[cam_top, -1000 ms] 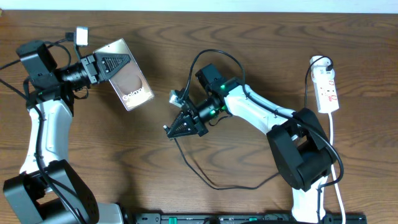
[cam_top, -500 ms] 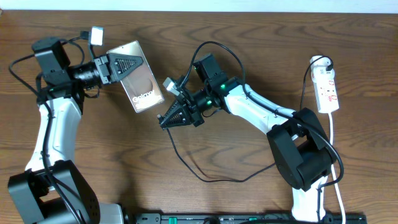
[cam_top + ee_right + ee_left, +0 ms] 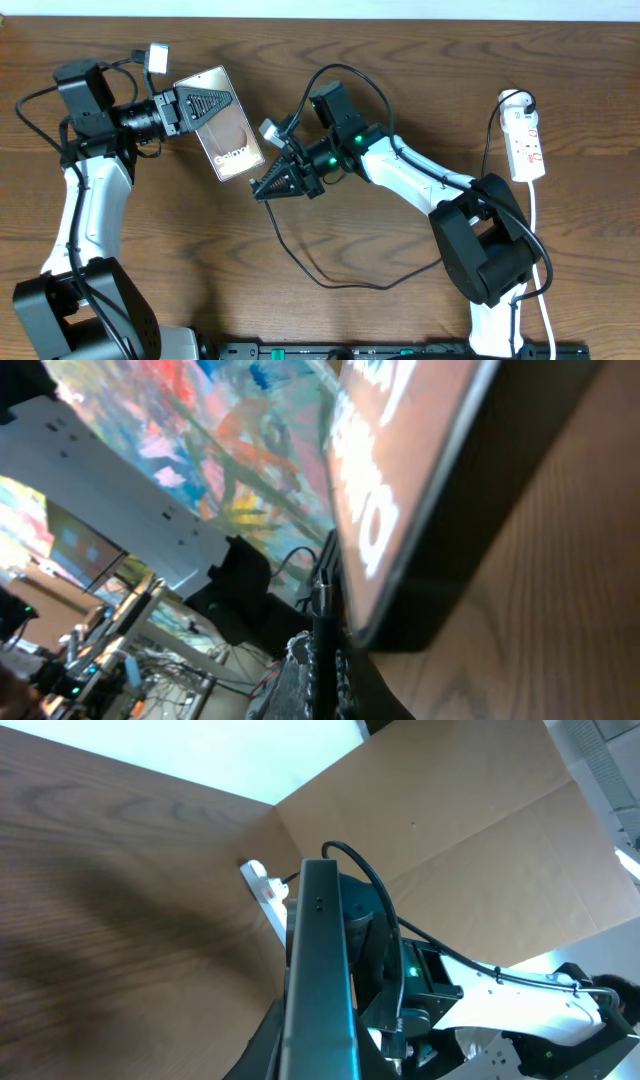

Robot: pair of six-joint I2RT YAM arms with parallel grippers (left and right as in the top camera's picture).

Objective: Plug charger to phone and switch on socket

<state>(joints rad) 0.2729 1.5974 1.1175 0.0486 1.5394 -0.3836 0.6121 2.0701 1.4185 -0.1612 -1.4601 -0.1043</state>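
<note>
The phone is clamped at one end in the left jaws and held tilted above the counter. The charger is pinched in the closed right jaws, its plug tip just beside the phone's lettered end. The socket is seen well apart from both jaws.

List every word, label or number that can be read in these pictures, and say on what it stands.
"Galaxy": white letters on the phone, near its lower end in the overhead view.
Right wrist view: large white letters on the phone, cropped and blurred, not readable.
Red marks on the socket: too small to read.
</note>
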